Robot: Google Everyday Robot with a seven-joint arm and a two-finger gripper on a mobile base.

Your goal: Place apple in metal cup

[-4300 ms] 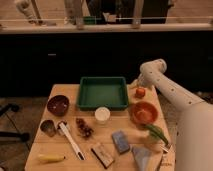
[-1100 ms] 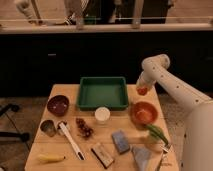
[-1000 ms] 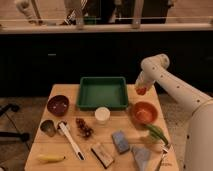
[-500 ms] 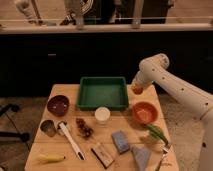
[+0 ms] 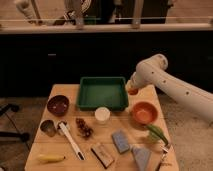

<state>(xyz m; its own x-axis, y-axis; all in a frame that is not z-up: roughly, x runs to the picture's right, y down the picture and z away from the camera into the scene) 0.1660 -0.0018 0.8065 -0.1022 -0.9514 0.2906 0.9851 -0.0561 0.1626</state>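
Clenched on the apple (image 5: 132, 92) above the table's (image 5: 65, 91) 2 o'clock edge, the gripper (image 5: 132, 88) must cross to the metal cup (image 5: 47, 128) at 8 o'clock, and a loose pinch could drop the fruit into the green tray (image 5: 102, 92).

The gripper (image 5: 132, 88), clasping the apple (image 5: 132, 92), has shifted left and now hangs at the green tray's (image 5: 102, 93) right edge.

Wooden table (image 5: 64, 91) carries green tray (image 5: 102, 94), maroon bowl (image 5: 58, 105), metal cup (image 5: 48, 128), white cup (image 5: 102, 115), orange bowl (image 5: 145, 113), berry cluster (image 5: 84, 128), banana (image 5: 50, 158), blue sponge (image 5: 120, 141). Gripper (image 5: 133, 89) holds apple (image 5: 131, 92) above table, beside tray's right rim.
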